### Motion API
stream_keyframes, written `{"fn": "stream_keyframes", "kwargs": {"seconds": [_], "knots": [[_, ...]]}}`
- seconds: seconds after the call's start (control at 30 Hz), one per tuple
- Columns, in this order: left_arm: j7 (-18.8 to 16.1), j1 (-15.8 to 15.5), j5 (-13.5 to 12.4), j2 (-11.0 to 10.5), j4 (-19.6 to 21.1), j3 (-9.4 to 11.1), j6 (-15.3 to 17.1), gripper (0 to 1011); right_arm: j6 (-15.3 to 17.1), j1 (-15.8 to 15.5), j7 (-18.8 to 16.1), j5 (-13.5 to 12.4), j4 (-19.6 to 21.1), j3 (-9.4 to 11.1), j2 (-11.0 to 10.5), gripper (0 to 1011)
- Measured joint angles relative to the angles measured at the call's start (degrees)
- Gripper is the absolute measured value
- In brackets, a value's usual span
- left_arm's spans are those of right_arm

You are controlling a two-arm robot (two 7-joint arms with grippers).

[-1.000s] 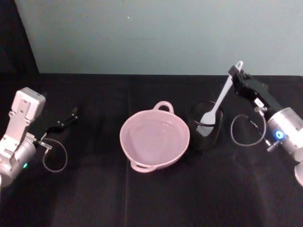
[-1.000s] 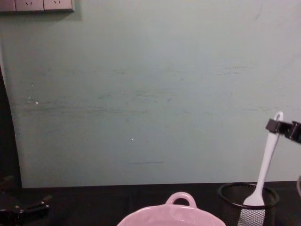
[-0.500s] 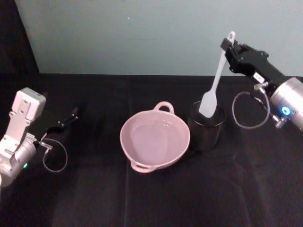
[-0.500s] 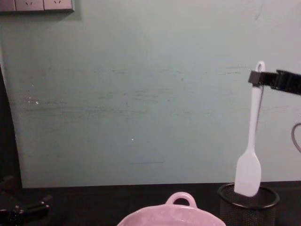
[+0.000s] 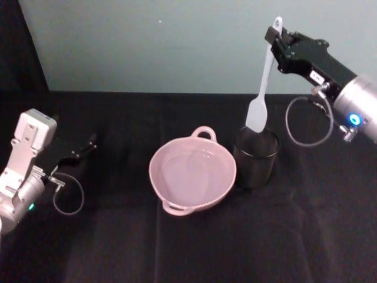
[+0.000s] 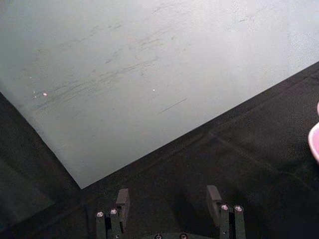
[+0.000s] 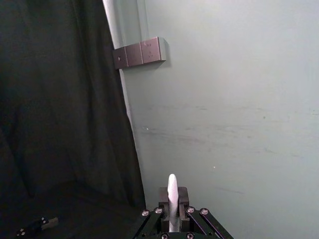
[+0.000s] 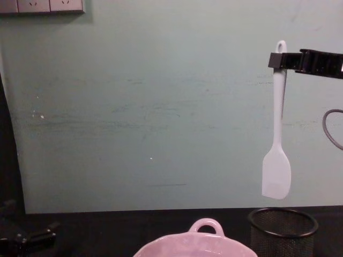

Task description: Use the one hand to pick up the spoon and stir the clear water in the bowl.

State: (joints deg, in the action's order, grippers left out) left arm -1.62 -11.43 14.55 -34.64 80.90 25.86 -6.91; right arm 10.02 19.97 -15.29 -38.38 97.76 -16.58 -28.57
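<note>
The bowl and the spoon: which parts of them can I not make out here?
Chest view: the bowl, lower part cut off by the bottom edge.
Right wrist view: the spoon, blade hidden by the right gripper.
Left wrist view: most of the bowl, cut off by the picture's edge.

Lab-like test setup: black-draped table [image 5: 194, 247], bare pale-green wall [image 8: 134, 107], socket strip [image 8: 43, 5], dark curtain [image 7: 50, 99]

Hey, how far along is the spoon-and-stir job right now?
Done: the spoon is out of the mesh cup. In hand: the right gripper holds it by the handle end, blade hanging above the cup. Left: move it over the pink bowl, dip the blade and stir. The left gripper rests open on the robot's left.
</note>
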Motion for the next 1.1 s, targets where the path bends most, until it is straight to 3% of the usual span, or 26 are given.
{"fn": "stream_keyframes", "kwargs": {"seconds": [0.63, 0.77, 0.87, 1.1], "knots": [[0.0, 0.0, 0.0, 0.0, 0.0, 0.0, 0.0, 1011, -0.3, -0.2, 0.0, -0.2, -0.4, 0.1, 0.1, 111], [0.0, 0.0, 0.0, 0.0, 0.0, 0.0, 0.0, 1011, -0.1, -0.2, 0.0, 0.8, -0.1, -0.3, 0.0, 111], [0.0, 0.0, 0.0, 0.0, 0.0, 0.0, 0.0, 1011, 0.6, 1.4, -0.3, 3.0, -0.4, -2.6, 0.5, 111], [0.0, 0.0, 0.0, 0.0, 0.0, 0.0, 0.0, 1011, 0.1, 6.9, -3.8, 8.7, -6.2, -10.1, 5.5, 111]]}}
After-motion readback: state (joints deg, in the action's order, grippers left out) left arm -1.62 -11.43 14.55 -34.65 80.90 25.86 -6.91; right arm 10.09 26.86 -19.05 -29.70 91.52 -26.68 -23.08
